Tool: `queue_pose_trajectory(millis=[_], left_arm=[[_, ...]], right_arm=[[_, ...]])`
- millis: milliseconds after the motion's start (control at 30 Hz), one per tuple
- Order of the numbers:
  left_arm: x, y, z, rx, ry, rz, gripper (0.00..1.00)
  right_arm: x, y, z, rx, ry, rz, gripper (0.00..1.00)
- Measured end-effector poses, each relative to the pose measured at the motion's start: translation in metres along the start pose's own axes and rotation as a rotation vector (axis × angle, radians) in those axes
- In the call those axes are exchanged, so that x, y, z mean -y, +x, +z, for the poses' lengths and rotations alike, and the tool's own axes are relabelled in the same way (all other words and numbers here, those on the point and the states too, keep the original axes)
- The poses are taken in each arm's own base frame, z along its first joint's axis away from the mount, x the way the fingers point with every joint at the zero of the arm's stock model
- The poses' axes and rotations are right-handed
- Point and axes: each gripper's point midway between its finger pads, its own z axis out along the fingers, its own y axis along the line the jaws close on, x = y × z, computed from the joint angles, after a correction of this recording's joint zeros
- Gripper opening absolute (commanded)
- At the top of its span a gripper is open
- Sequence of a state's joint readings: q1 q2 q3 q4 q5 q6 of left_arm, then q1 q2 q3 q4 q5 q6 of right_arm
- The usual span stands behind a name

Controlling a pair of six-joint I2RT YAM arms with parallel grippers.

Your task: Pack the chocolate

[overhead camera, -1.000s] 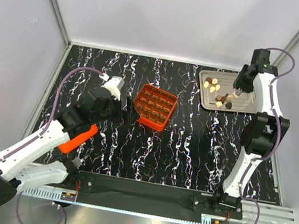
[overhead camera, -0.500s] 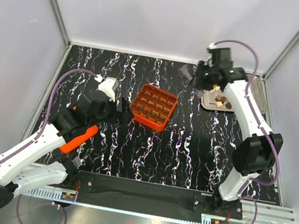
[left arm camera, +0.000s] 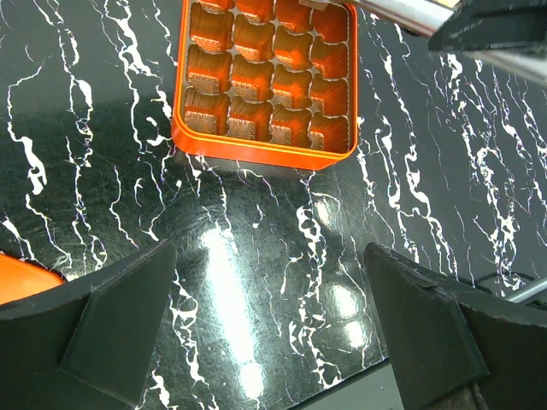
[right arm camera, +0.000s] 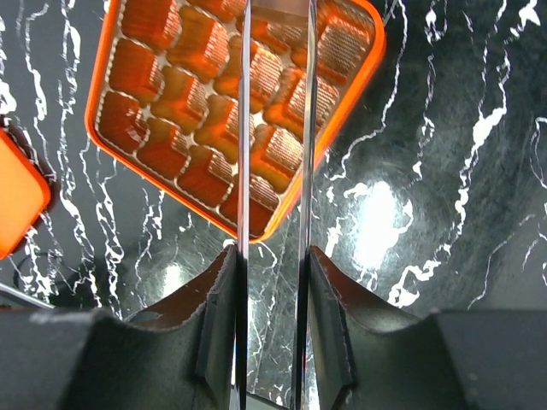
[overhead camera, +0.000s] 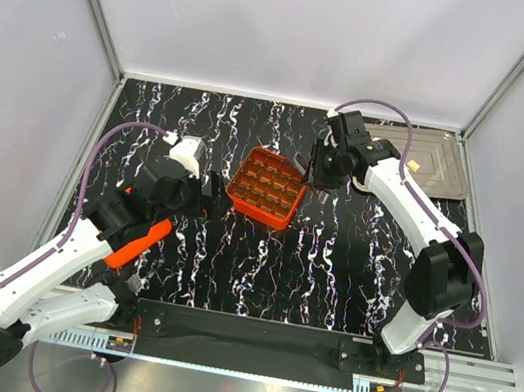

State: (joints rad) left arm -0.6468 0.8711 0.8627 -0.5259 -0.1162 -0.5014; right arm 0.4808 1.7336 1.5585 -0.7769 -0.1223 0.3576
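Note:
The orange grid box (overhead camera: 270, 187) sits mid-table; its cells look empty in the left wrist view (left arm camera: 265, 77) and the right wrist view (right arm camera: 188, 94). My right gripper (overhead camera: 316, 177) (right arm camera: 273, 290) is shut on thin metal tongs (right arm camera: 244, 171) whose blades reach over the box's right edge; their tips are cut off, so I cannot tell if they hold chocolate. One cream chocolate (overhead camera: 412, 166) shows on the silver tray (overhead camera: 445, 167); the others are hidden by the right arm. My left gripper (overhead camera: 211, 187) (left arm camera: 269, 325) is open and empty, just left of the box.
The black marble table (overhead camera: 332, 259) is ringed by white walls. The right arm stretches from the tray side across to the box. An orange object (overhead camera: 137, 243) sits on the table beneath the left arm. The tongs and right gripper show at the left wrist view's top right (left arm camera: 479, 30).
My right arm has swung left from the tray to the box's right edge, carrying the tongs. My left gripper has drawn back slightly left of the box.

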Motion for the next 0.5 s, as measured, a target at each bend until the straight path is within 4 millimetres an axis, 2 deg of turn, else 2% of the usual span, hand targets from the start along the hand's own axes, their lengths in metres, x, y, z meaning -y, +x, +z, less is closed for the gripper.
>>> queue_pose_trajectory(millis=[300,500], left_arm=[[0.000,0.000,0.000,-0.001,0.000,0.000,0.99],[0.000,0.000,0.000,-0.001,0.001,-0.001,0.99]], right_arm=[[0.008,0.011,-0.009,0.013,0.035,-0.004,0.40],[0.013,0.013,-0.014,0.025,0.051,-0.015,0.44]])
